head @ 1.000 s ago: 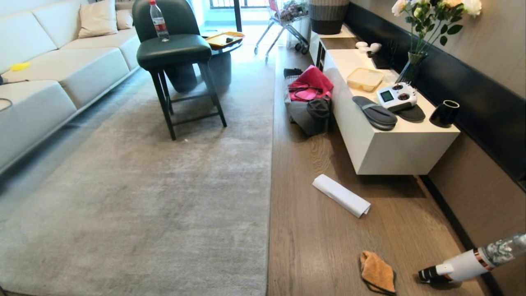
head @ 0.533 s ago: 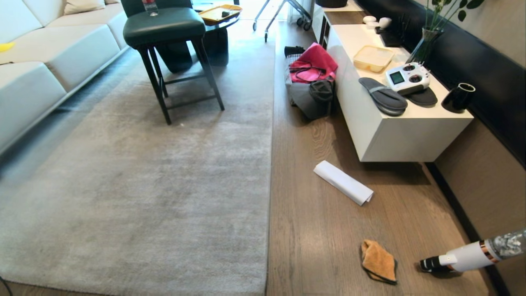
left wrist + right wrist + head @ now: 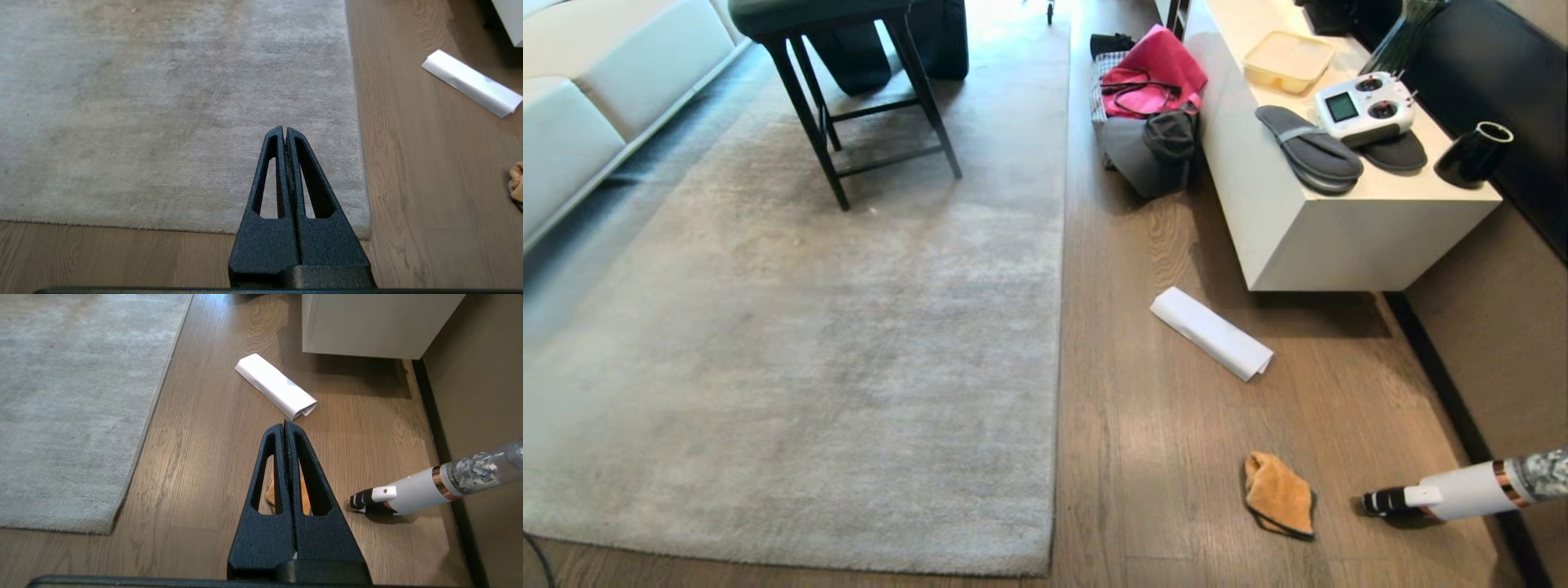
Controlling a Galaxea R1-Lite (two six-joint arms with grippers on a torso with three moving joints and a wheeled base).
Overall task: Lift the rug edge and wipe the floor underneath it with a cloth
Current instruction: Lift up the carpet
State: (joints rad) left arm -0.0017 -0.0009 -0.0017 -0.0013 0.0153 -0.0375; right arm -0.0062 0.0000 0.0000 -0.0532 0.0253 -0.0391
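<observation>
The pale grey rug lies flat, and its rug edge (image 3: 1058,327) runs down to a near corner (image 3: 1044,565). The wood-grain floor (image 3: 1160,425) lies bare to its right. An orange-tan cloth (image 3: 1278,492) lies crumpled on the floor, well right of the rug. Neither arm shows in the head view. My left gripper (image 3: 284,128) hangs shut and empty above the rug corner (image 3: 363,230). The cloth (image 3: 517,185) sits far off to its side. My right gripper (image 3: 284,425) is shut and empty above the floor. Through its finger slots I see the cloth (image 3: 303,494).
A white rolled paper sheet (image 3: 1211,332) lies on the floor beyond the cloth. A handheld vacuum (image 3: 1462,492) rests right of the cloth by the wall. A white cabinet (image 3: 1339,237), bags (image 3: 1147,106), a stool (image 3: 849,106) on the rug and a sofa (image 3: 572,139) stand around.
The head view has tipped downward, so the whole scene has slid up the picture and the rug's near corner has come into view. Nothing on the floor has moved.
</observation>
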